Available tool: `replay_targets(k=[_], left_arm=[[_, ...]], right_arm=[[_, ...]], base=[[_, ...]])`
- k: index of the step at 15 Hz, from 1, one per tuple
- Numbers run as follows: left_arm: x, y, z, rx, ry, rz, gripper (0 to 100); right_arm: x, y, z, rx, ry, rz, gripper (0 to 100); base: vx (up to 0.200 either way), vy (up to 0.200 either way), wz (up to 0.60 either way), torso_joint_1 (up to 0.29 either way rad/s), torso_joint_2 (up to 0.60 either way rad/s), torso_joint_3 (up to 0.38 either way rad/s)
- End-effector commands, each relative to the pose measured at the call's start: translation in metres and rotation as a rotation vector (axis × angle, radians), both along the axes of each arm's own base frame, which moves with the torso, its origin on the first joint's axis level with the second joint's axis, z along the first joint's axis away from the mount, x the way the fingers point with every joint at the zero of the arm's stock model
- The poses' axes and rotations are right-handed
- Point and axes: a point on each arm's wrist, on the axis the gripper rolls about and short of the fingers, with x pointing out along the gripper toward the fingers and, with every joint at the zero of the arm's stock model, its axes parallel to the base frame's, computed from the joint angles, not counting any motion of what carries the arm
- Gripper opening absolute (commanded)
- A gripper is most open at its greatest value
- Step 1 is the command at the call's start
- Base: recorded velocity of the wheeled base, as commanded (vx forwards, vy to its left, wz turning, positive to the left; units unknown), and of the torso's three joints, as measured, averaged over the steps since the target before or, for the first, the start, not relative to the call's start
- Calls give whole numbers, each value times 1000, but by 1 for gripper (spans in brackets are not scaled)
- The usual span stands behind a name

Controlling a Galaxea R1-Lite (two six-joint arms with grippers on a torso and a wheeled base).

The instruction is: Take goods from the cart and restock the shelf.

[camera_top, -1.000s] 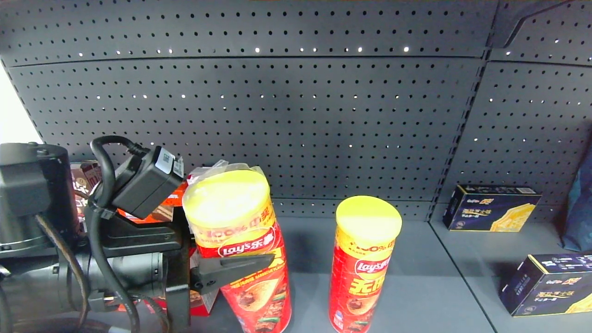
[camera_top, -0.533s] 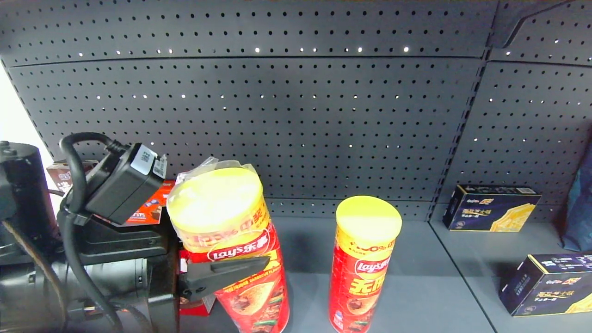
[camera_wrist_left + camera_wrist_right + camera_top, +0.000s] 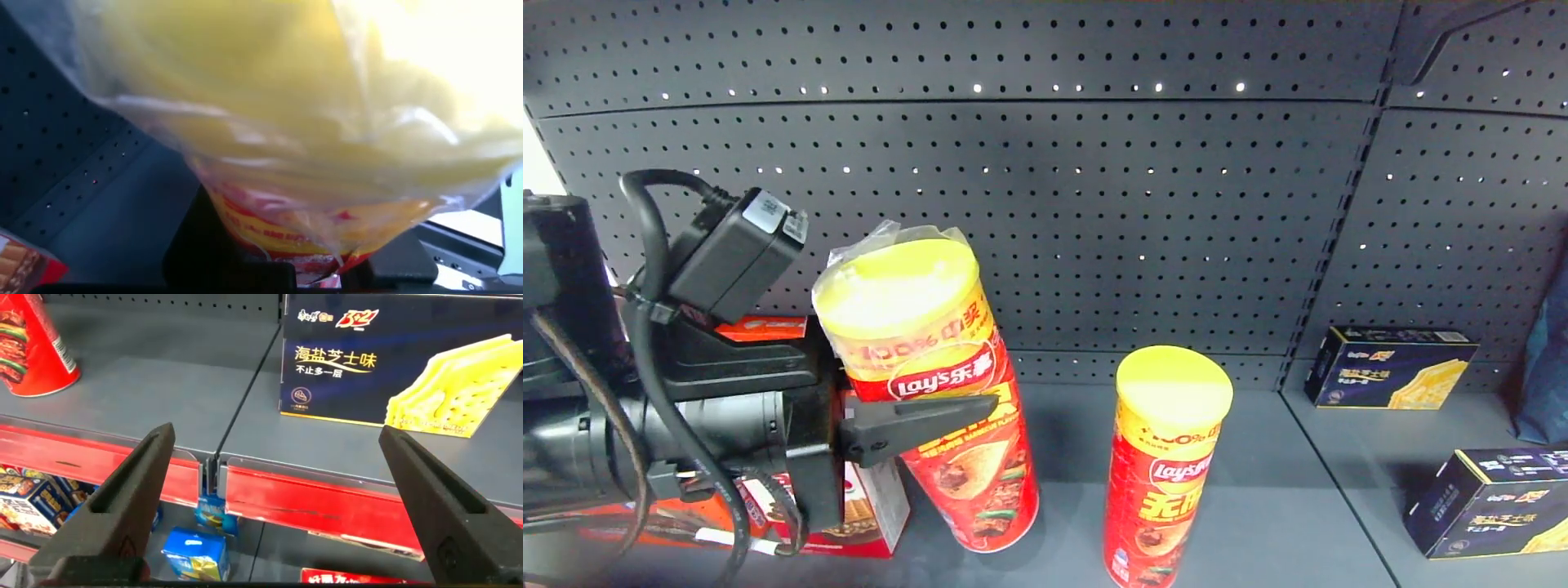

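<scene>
Left gripper clamps the tilted chip can; the right wrist view has right gripper gaping.

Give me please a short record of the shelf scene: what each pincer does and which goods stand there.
Left pincer: shut on a tilted chip can
Right pincer: open, empty, in front of the shelf
Second chip can: upright on the shelf, apart from the held one
Boxes: two dark blue cracker boxes, right section
</scene>
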Motion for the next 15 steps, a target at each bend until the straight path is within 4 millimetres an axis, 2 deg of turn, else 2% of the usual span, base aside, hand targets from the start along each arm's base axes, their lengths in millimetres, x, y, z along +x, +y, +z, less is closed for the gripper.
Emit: replay_targets(k=[1, 5, 7, 10, 13, 15], left_arm=[[25, -11, -1, 12, 21, 7, 0], [63, -25, 3, 23, 9, 19, 0], [89, -28, -1, 119, -12, 21, 0], [115, -41, 5, 128, -12, -2, 0], [132, -59, -8, 143, 1, -30, 0], [133, -68, -17, 155, 18, -52, 0]], right_arm=[[0, 0, 0, -1, 5, 1, 100], [0, 0, 0, -1, 5, 1, 100], [0, 0, 0, -1, 5, 1, 100], [0, 0, 0, -1, 5, 1, 100], [0, 0, 0, -1, 5, 1, 100], [0, 0, 0, -1, 5, 1, 100]], base=[[0, 0, 0, 0, 0, 0], [0, 0, 0, 0, 0, 0], [0, 0, 0, 0, 0, 0], [0, 0, 0, 0, 0, 0], [0, 0, 0, 0, 0, 0], [0, 0, 0, 0, 0, 0]])
